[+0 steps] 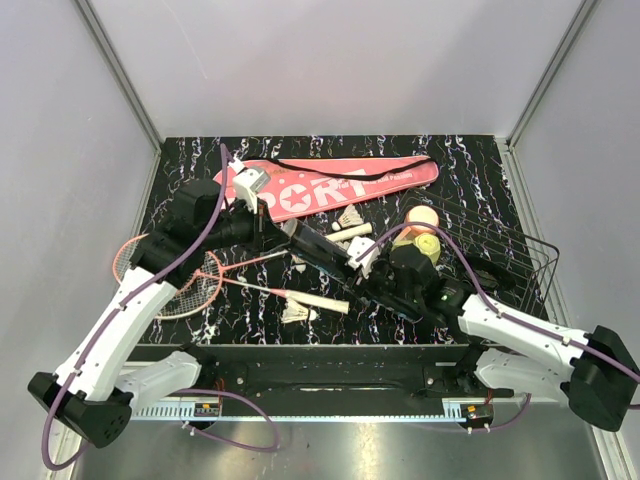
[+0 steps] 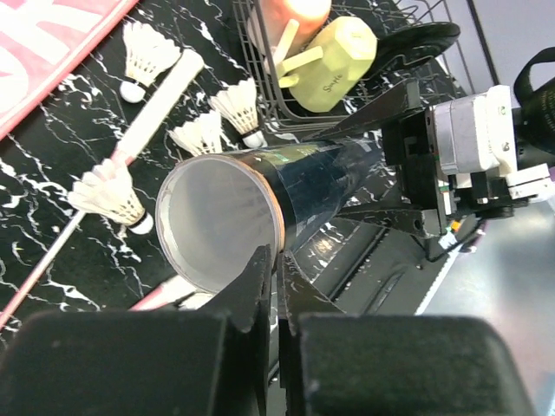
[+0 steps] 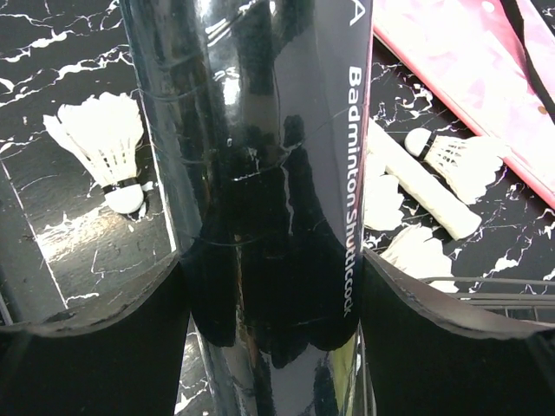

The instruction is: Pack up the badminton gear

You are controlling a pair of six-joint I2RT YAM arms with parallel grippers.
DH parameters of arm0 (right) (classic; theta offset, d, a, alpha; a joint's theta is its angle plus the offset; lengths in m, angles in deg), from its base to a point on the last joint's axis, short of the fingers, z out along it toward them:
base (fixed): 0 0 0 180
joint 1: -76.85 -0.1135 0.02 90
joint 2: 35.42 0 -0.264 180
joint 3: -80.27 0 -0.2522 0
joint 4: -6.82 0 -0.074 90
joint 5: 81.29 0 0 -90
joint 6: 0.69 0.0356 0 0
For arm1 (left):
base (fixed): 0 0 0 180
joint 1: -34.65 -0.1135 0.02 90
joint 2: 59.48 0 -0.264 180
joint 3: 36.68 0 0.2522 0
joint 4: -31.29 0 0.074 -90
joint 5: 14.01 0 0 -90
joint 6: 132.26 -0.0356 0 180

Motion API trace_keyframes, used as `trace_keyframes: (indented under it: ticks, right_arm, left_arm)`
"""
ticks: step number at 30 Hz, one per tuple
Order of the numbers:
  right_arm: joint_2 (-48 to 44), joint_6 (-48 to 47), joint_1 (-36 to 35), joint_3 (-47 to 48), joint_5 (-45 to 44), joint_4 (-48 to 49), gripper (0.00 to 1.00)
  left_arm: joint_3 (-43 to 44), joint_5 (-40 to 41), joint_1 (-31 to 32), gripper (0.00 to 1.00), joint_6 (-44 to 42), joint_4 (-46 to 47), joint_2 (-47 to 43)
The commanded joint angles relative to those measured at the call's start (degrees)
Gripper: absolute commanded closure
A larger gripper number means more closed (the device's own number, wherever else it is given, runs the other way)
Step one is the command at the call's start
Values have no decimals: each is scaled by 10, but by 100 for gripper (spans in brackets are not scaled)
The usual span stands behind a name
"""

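The long black tube hangs slanted above the table, and my right gripper is around its lower part; in the right wrist view both fingers are at its sides. My left gripper is shut, tips at the rim of the tube's open mouth; whether they pinch the wall does not show. Two pink-red racquets lie at the left, one white handle under the tube. White shuttlecocks lie scattered. The pink cover is at the back.
A black wire basket stands at the right and holds the yellow-green cup and a peach cup. Grey walls close in the table on three sides.
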Motion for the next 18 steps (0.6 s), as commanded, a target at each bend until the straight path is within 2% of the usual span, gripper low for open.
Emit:
trace_keyframes:
  ticks: [1,6,7,13,18]
  right_arm:
    - [24,15,-7,3,-39,102,27]
    - [64,17,-7,45,-25,67,7]
    - [68,15,-7,59,-22,64,1]
    - [81,-14,-7,100,-12,70,0]
    - [77,-16,-16,128,41,88,1]
  left_arm:
    - [15,-27,44,100,2,-12,-5]
    - [15,-49,55,100,-3,-8,-21]
    - [15,-53,55,100,-3,-8,-24]
    - [12,-63,57,100,1,-8,-28]
    - [14,-71,56,100,5,-7,-26]
